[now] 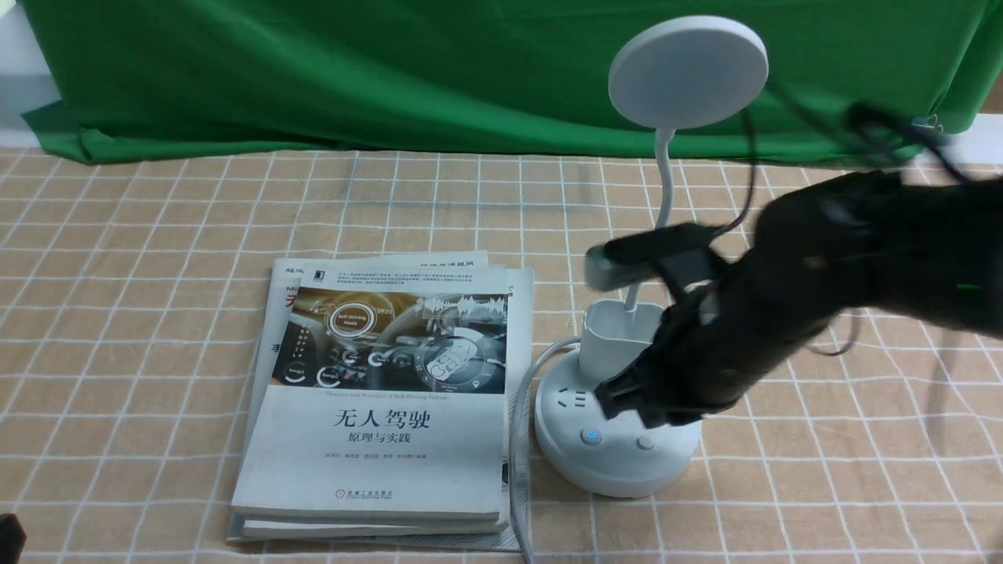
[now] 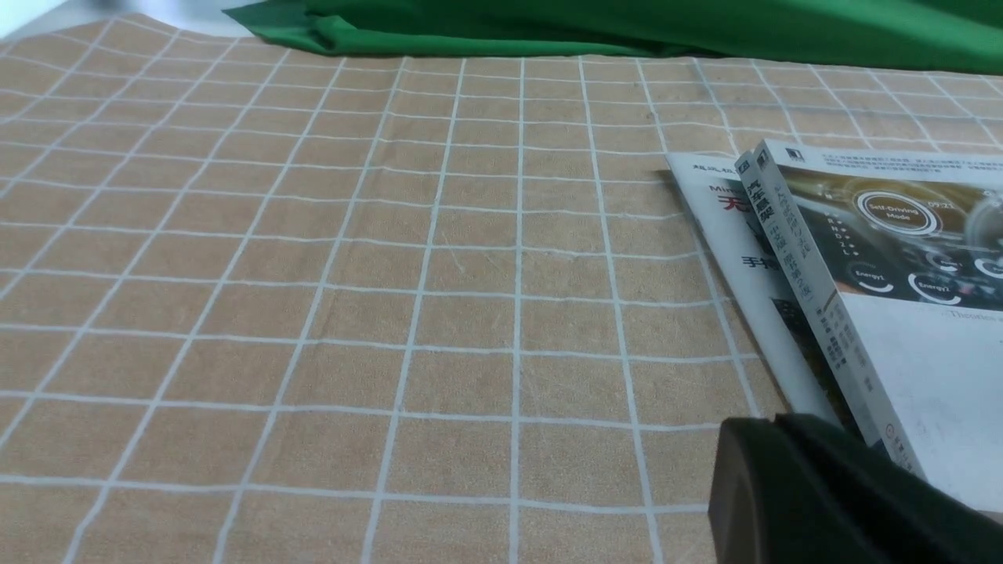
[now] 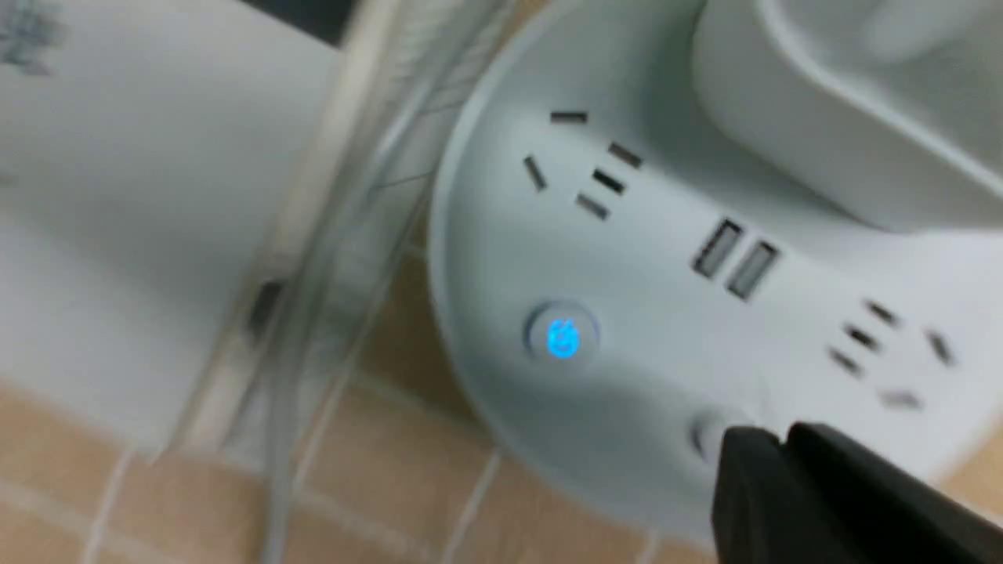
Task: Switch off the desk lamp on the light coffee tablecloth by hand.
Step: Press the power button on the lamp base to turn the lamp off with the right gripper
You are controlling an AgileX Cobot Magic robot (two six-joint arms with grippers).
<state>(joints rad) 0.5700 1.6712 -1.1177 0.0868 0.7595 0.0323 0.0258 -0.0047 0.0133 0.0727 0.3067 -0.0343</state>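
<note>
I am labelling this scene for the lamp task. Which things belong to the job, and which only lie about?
Belong to the job:
desk lamp
right gripper
light coffee tablecloth

Just lying about:
stack of books
green cloth backdrop

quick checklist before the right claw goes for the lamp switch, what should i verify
1. Is the right claw shut for a poke: ok.
2. Is its tip at a button: ok, at the plain button, not the blue-lit button.
3. Is the tip touching that button: cannot tell.
4. Which button switches the desk lamp: cannot tell.
5. Is the lamp head lit or dark: cannot tell.
6. Is the left claw shut and away, beside the books: ok.
</note>
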